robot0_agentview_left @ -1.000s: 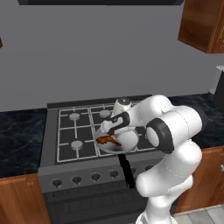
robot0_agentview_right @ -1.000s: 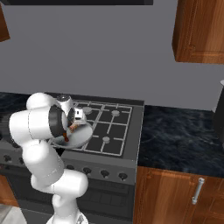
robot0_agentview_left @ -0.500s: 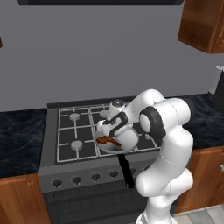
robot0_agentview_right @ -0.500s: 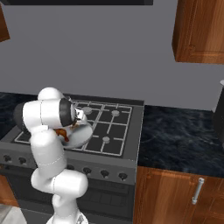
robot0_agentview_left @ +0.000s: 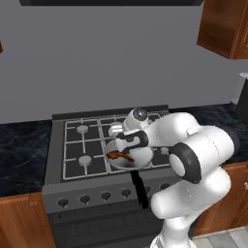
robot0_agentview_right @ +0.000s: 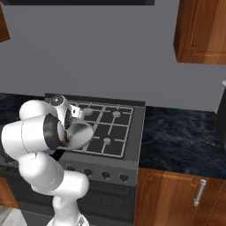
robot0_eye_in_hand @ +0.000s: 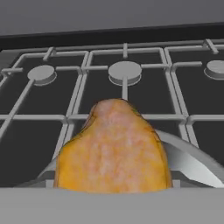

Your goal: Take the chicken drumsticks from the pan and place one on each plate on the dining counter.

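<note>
Stovetop pan (robot0_agentview_left: 131, 159): golden drumstick (robot0_eye_in_hand: 113, 151) against pincer (robot0_agentview_left: 127, 143)

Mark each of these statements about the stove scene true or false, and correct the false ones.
1. The pan sits on the stove. True.
2. A dark reddish-brown drumstick lies in the pan. True.
3. The golden-tan drumstick rests on a blue plate. False: the hand view shows it close up over the pan's rim, with the burner grates behind it.
4. The pan's black handle points toward the back wall. False: it sticks out over the stove's front edge, above the knobs.
5. The gripper is over the pan. True.
</note>
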